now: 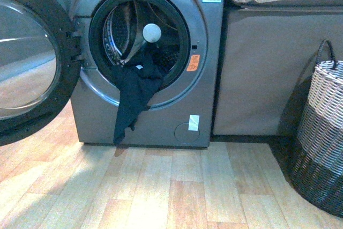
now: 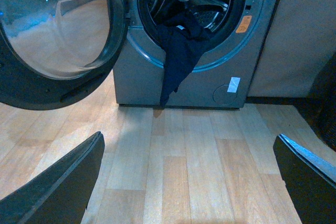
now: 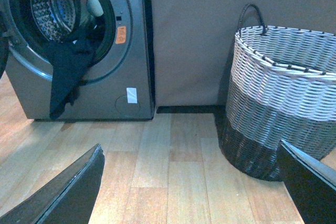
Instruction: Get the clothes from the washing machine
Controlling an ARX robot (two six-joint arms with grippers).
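**Front view:** the washing machine (image 1: 161, 116) fills the upper left and centre of the frame, its door (image 1: 32, 52) swung wide open at far left. The clothes (image 1: 134, 92), 1 dark navy piece, hang out of the porthole just left of frame centre. The top is bunched on the lower rim of the drum (image 1: 120, 33), and the tail droops down the front panel, ending near the floor (image 1: 177, 191). A white ball (image 1: 151, 33) sits in the opening right above the cloth. An orange sticker (image 1: 193, 63) is at the rim's right, w/ a white tag (image 1: 193, 123) lower down. The basket (image 1: 321, 138) is at the right edge, well apart from the machine. No arm shows here.

**Left wrist view:** the left gripper (image 2: 189, 136) has its fingers spread wide w/ nothing btwn them. It hangs over bare floor, well short of the cloth. The clothes are straight ahead, the door off to one side.

**Right wrist view:** the right gripper (image 3: 190, 145) is likewise spread wide & empty, over floor, facing btwn machine and basket.

**Step, as I judge it:** the reach-in, not yet begun.
- Use the left arm, since it faces the cloth squarely.
- Aim for the thick bunch at the rim, not the thin tail; limp fabric would prob. slip.
- Keep clear of the door edge.
- Pull out and up so the tail doesn't drag.
- Mind that the ball may roll out.

**Count:** 1 piece of clothes, 1 machine, 1 door, 1 ball, 1 basket, 1 sticker, 1 tag, 2 grippers.
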